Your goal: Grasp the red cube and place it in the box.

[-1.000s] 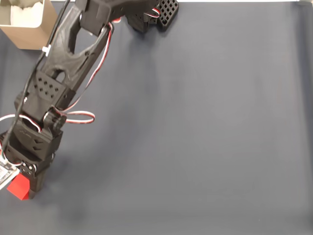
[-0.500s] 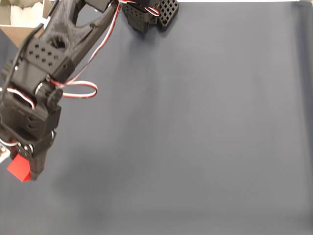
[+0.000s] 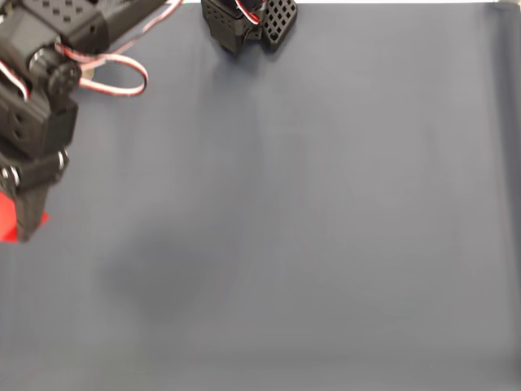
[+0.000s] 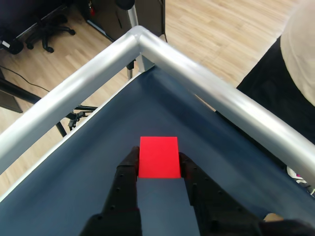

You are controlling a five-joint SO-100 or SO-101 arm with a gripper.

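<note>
The red cube [image 4: 158, 147] sits squeezed between my two black fingers [image 4: 129, 169] in the wrist view, held above the dark mat near a table corner. My gripper [image 4: 158, 158] is shut on it. In the fixed view the gripper [image 3: 15, 226] hangs at the far left edge, and part of the red cube [image 3: 6, 218] shows beside one finger. The arm covers the upper left corner of that view. The box is almost out of view.
A dark blue-grey mat [image 3: 326, 204] covers the table. The arm's base [image 3: 244, 20] stands at the top edge. A silver frame rail [image 4: 140, 42] rims the table corner, with wooden floor and chair legs beyond. A person's beige and black clothing [image 4: 300, 54] is at the right.
The arm has swung up and toward the left edge of the fixed view, carrying the red cube off the mat. The arm now hides almost all of the spot where the box showed.
</note>
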